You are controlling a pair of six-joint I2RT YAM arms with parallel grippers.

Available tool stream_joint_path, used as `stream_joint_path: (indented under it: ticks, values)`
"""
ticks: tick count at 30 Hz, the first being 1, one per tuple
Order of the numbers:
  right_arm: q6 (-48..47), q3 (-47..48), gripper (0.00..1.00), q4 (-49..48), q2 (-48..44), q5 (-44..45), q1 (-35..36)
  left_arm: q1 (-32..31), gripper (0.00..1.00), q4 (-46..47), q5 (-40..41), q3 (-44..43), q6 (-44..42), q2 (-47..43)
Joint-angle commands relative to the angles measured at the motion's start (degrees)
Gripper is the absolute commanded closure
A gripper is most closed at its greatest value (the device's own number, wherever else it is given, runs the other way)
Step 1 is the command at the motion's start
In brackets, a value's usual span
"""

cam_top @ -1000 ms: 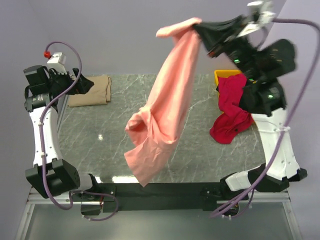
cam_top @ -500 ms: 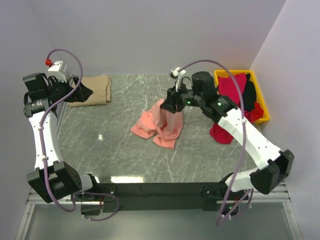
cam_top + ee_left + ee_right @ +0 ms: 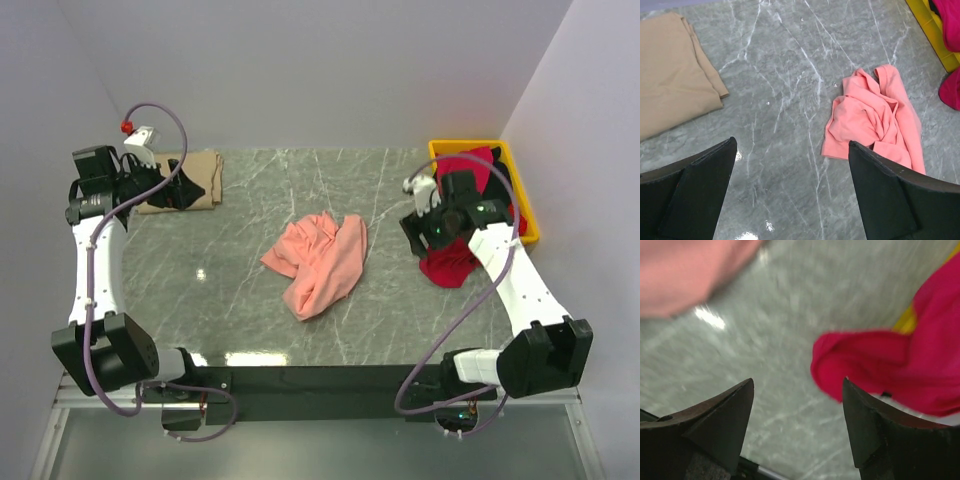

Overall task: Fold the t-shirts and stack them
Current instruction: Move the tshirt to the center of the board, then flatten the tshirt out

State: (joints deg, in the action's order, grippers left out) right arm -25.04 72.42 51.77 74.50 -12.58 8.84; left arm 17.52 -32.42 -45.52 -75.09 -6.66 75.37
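Observation:
The salmon-pink t-shirt (image 3: 318,258) lies crumpled at the table's middle, with nothing holding it; the left wrist view has it (image 3: 870,120) ahead and to the right. A tan t-shirt (image 3: 192,178) lies folded at the back left. A crimson-red t-shirt (image 3: 452,262) spills from the yellow bin (image 3: 470,146) onto the table. My right gripper (image 3: 412,232) hovers open just left of the red cloth (image 3: 900,365), with nothing between its fingers (image 3: 797,381). Over the tan shirt's near edge, my left gripper (image 3: 188,190) stands wide open and empty (image 3: 792,142).
The yellow bin stands at the back right corner and holds more red and some dark cloth (image 3: 500,180). Grey marble tabletop (image 3: 230,300) shows around the pink shirt. Walls close in at the back and right.
The right gripper brought the pink shirt down from high in the air, let it go on the table, opened, and pulled back right to the red shirt. The left arm shifted slightly.

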Motion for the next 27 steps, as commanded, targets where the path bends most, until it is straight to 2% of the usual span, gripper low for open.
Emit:
stream_joint_path:
  ticks: [1,3,6,8,13,16,18,19,21,22,23,25,27]
  values:
    - [-4.8,-8.2,0.23,2.0,-0.9,7.7,0.1,0.0,0.01,0.5,-0.8,-1.5,-1.0,1.3]
    - [-3.3,-13.8,0.22,-2.4,-1.0,10.0,0.0,-0.2,0.01,0.5,-0.7,-2.2,-0.7,2.1]
    - [-0.5,-18.2,0.18,-9.2,1.7,18.5,-0.1,-0.6,0.01,-0.5,-1.5,-2.9,-1.4,2.4]
    - [1.5,-18.5,0.18,-11.2,3.8,19.9,-0.3,-1.1,0.00,-1.4,-2.0,-3.0,-3.1,2.3]
    - [3.1,-19.6,0.21,-14.2,10.0,19.1,-0.8,-3.3,0.01,-1.2,-0.3,-1.3,-4.8,1.1]
    - [4.7,-19.7,0.27,-15.3,14.6,17.4,-1.5,-3.4,0.00,-0.8,0.1,-1.1,-4.5,1.3]
    - [6.4,-18.6,0.36,-14.9,17.6,15.2,-2.2,-3.5,0.00,-1.2,-0.3,-1.7,-4.6,2.1]
    - [6.7,-18.1,0.44,-14.6,18.2,14.5,-2.7,-3.5,0.01,-1.3,-0.3,-2.0,-4.8,2.4]
    - [6.6,-17.2,0.54,-13.9,19.0,14.1,-3.0,-3.5,0.01,-1.2,-0.5,-2.1,-4.8,2.8]
    - [6.4,-16.7,0.70,-13.0,18.8,14.0,-3.6,-3.7,0.01,-1.1,-0.7,-1.9,-4.8,2.8]
    - [5.9,-15.1,0.78,-12.1,18.8,14.0,-4.0,-3.8,0.01,-0.9,-0.8,-1.8,-4.9,2.9]
    - [5.6,-12.1,1.00,-8.0,16.9,13.8,-5.6,-4.5,0.01,-1.0,-1.1,-1.8,-5.2,3.3]
    - [5.4,-4.8,1.00,-5.3,12.7,14.8,-7.0,-5.8,0.01,-1.6,-1.0,-1.7,-6.3,3.2]
